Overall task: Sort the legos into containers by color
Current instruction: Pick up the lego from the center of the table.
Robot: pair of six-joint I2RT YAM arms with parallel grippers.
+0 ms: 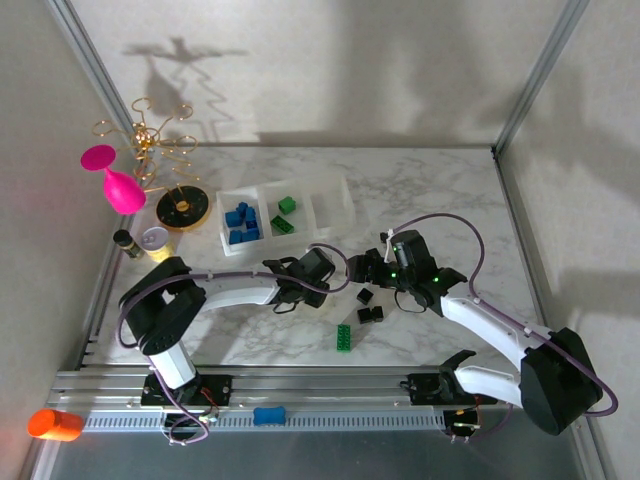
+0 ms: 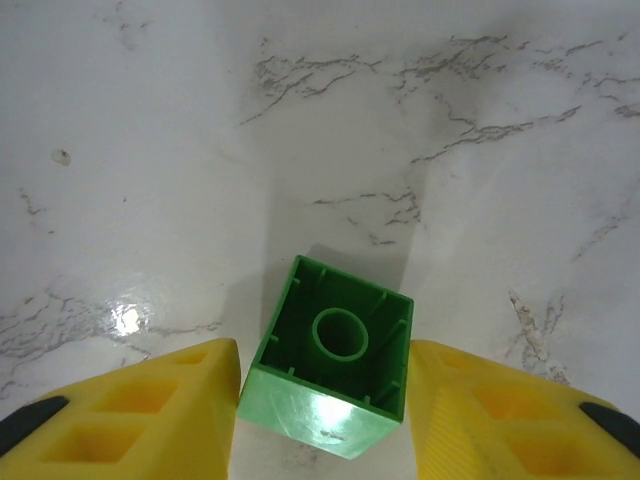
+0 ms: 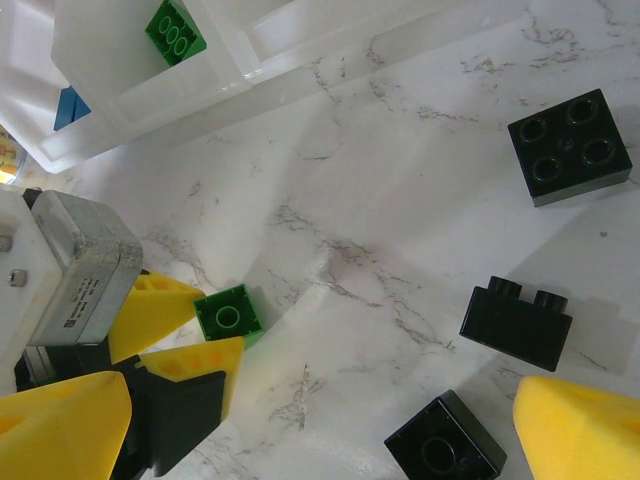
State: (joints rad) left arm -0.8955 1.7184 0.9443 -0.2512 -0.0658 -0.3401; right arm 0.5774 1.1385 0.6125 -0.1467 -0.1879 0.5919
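My left gripper [image 2: 325, 352] pinches an upturned green lego brick [image 2: 338, 345] on the marble table [image 2: 150, 150], while my right gripper [image 3: 325, 390] hangs spread wide above three black bricks [image 3: 516, 322].

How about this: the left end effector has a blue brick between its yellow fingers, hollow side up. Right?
Wrong colour: the brick between the left end effector's yellow fingers is green, not blue. It does lie hollow side up, as the left wrist view shows.
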